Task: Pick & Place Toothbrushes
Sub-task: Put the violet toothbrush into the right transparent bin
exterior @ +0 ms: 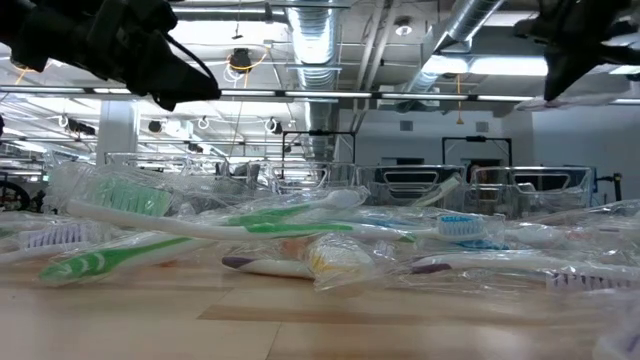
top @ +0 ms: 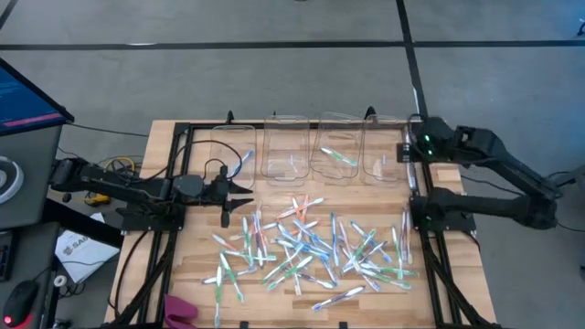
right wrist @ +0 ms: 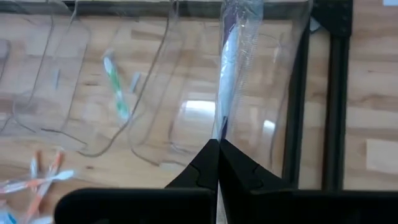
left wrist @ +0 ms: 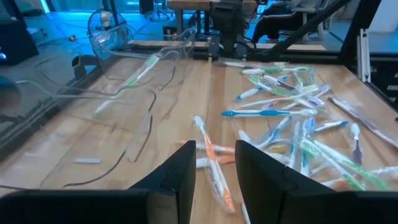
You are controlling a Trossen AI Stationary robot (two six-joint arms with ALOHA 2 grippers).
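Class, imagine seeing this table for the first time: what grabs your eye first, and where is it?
A heap of wrapped toothbrushes sprawls across the middle of the wooden table. Behind it stands a row of clear bins. The right pincer is shut on a wrapped toothbrush over the rightmost bin; the left pincer hangs above bare table.

Green, blue, orange toothbrushes [top: 311, 247] on tan table [top: 164, 137]

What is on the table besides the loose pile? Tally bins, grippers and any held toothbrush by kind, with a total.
clear bins: 4
grippers: 2, the left gripper open, the right gripper shut
wrapped toothbrush held by the right gripper over the end bin: 1
Total: 7
The pile of toothbrushes is too tangled to count.
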